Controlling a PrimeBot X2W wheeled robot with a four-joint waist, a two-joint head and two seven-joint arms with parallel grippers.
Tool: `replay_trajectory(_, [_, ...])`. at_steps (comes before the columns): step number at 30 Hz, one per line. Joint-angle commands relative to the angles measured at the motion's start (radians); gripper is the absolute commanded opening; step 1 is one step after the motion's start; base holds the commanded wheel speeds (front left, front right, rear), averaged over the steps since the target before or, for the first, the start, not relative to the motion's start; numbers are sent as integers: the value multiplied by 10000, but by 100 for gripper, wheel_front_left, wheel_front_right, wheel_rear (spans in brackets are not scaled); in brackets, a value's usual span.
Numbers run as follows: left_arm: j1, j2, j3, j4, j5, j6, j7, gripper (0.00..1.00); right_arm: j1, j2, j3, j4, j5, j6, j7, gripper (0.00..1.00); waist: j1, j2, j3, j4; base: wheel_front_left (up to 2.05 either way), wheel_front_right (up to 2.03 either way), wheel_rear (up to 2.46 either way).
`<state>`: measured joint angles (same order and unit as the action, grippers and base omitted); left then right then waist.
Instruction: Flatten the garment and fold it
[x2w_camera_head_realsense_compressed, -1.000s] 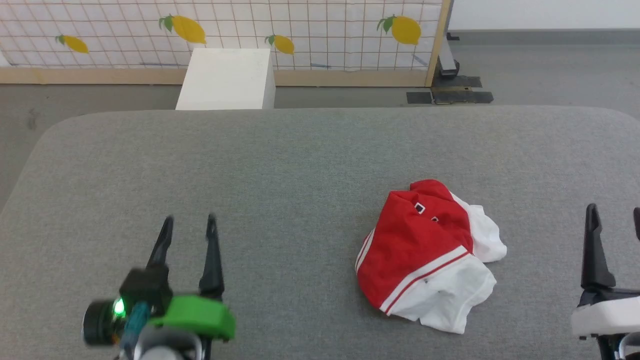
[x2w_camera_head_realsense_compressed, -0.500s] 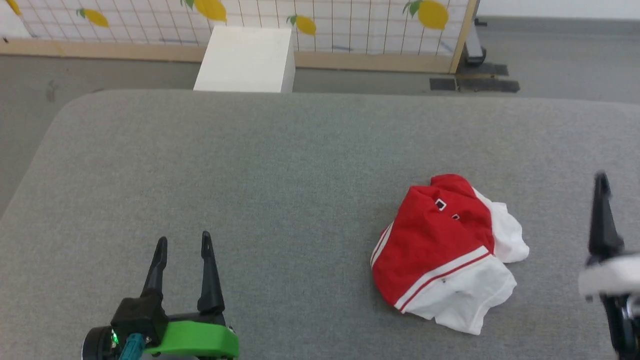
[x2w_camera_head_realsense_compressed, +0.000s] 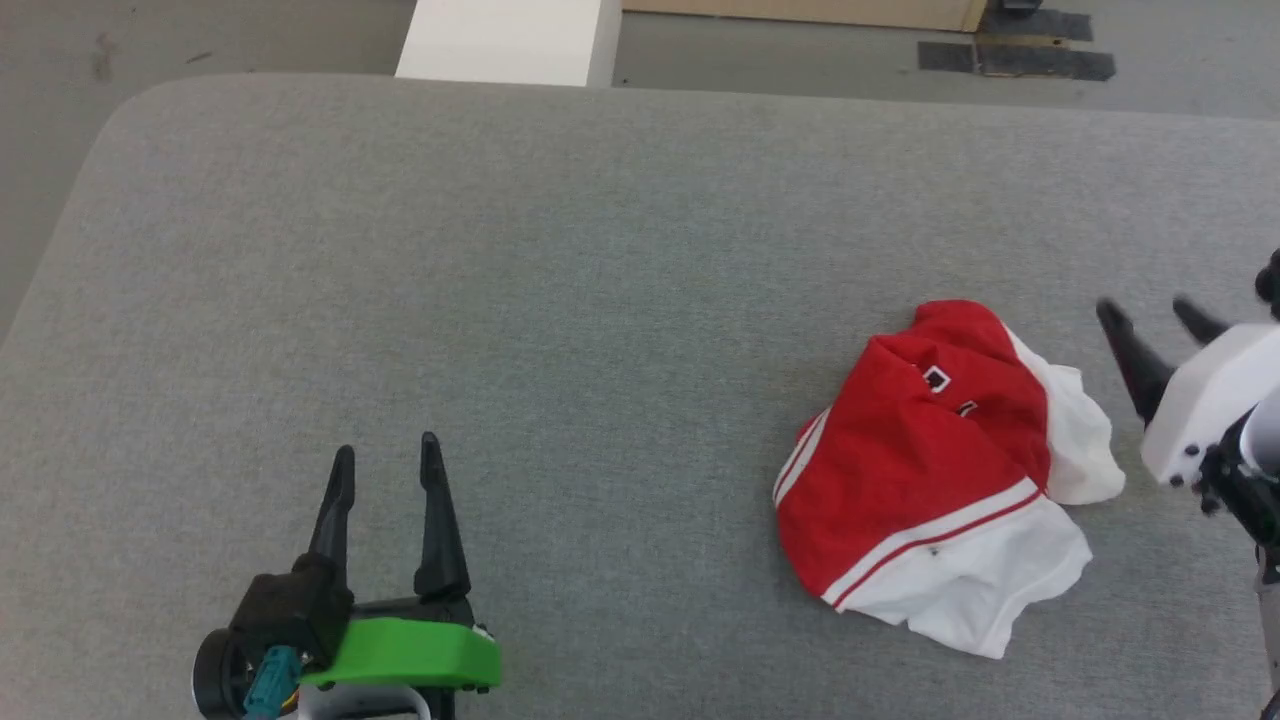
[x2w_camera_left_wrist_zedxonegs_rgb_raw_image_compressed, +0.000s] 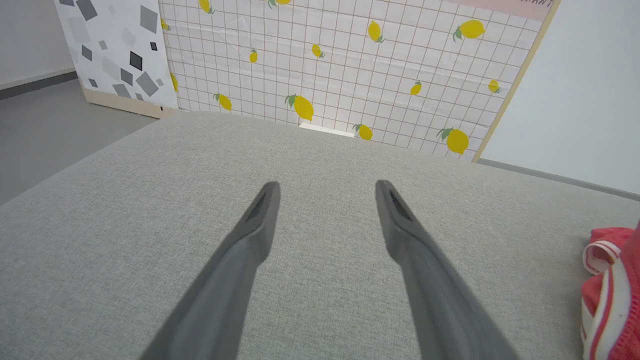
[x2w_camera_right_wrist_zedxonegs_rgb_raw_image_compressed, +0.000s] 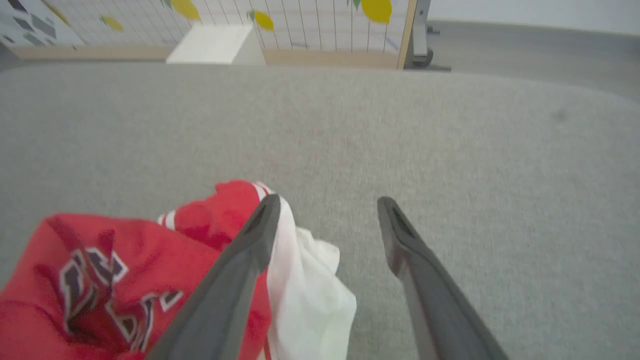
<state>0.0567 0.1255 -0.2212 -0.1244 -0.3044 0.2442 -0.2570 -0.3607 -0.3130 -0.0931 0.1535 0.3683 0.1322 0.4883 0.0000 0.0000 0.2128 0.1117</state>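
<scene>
A: Head view, where does the garment (x2w_camera_head_realsense_compressed: 930, 470) lie?
B: Crumpled on the grey counter (x2w_camera_head_realsense_compressed: 560, 300), just beside the right claw (x2w_camera_head_realsense_compressed: 1145, 308), whose fingers stand apart. The left claw (x2w_camera_head_realsense_compressed: 387, 448), also spread, sits well away.

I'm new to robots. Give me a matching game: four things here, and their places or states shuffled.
1. red jersey shirt with white sleeves
2. green-mounted left gripper
3. white-cased right gripper
4. white box

A. beyond the grey padded table's far edge
B. open, far from the shirt
C. crumpled on the table
D. open, close beside the shirt

Pairs: 1-C, 2-B, 3-D, 4-A
</scene>
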Motion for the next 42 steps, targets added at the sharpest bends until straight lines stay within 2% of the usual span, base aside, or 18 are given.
replay_trajectory(1, [-212,-95,34,59,153,-134,-47,100,-2,-148,35,403,-80,-15,422,100,0,0,245,267,0,0,0])
replay_trajectory(6, [-370,-315,43,204,319,-434,-47,100,369,-369,168,1345,-200,-15,1545,100,0,0,521,572,0,0,0])
replay_trajectory(11, [-412,-416,158,329,478,-610,-47,100,557,-334,524,1848,-254,-15,1767,100,0,0,643,718,0,0,0])
replay_trajectory(12, [-413,-435,175,357,513,-642,-47,100,551,-363,655,1919,-305,-15,1754,23,0,0,642,728,0,0,0])
replay_trajectory(13, [-414,-449,187,386,537,-668,-47,100,539,-391,746,1962,-344,-15,1702,0,0,0,617,727,0,0,0])
replay_trajectory(18, [-297,-489,288,631,640,-800,-47,100,134,-480,868,1920,-364,-15,1055,0,0,0,117,547,0,0,0])
replay_trajectory(22, [-95,-464,385,784,690,-890,-47,100,-390,-710,336,1750,-499,-15,257,0,0,0,-432,304,0,0,0])
replay_trajectory(26, [151,-403,485,842,694,-943,-47,100,-435,-1022,-685,1662,-683,-15,-72,0,0,0,-848,71,0,0,0])
replay_trajectory(30, [289,-366,508,812,698,-978,-47,100,525,-1320,-2167,1641,-985,-15,-222,0,0,0,-911,-26,0,0,0])
replay_trajectory(33, [344,-336,475,837,704,-998,-47,100,1772,-1213,-3398,1803,-1322,-15,-282,0,0,0,-837,-35,0,0,0])
replay_trajectory(36, [349,-264,471,877,740,-977,-24,100,2724,-853,-4110,1995,-1685,-15,-370,0,0,0,-719,-94,0,0,0])
replay_trajectory(37, [337,-235,467,894,757,-970,-6,100,2905,-670,-4274,2062,-1809,-15,-479,96,0,0,-693,-132,0,0,0])
replay_trajectory(38, [328,-224,472,903,759,-957,-2,100,2973,-522,-4383,2114,-1914,-15,-588,100,0,0,-682,-170,0,0,0])
replay_trajectory(42, [224,-209,450,1000,744,-940,33,100,2724,-13,-4281,2041,-2209,-15,-1147,100,0,0,-734,-309,0,0,0])
